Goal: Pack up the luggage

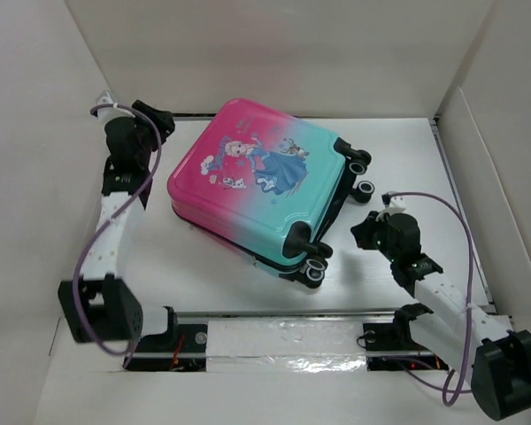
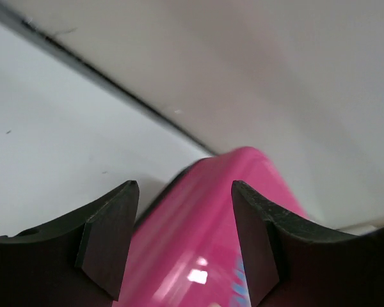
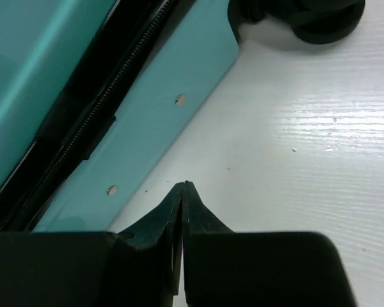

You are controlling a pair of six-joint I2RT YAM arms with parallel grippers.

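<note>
The luggage lies flat and closed in the middle of the table, pink at the left, teal at the right, princess print up, black wheels toward the right. My left gripper is open at its far left corner; in the left wrist view the pink shell shows between the spread fingers. My right gripper is shut and empty, low over the table just right of the wheel end. The right wrist view shows the teal side and its black zipper seam close by.
White walls enclose the table on the left, back and right. A black wheel sits at the top of the right wrist view. White table surface lies to the right of the suitcase.
</note>
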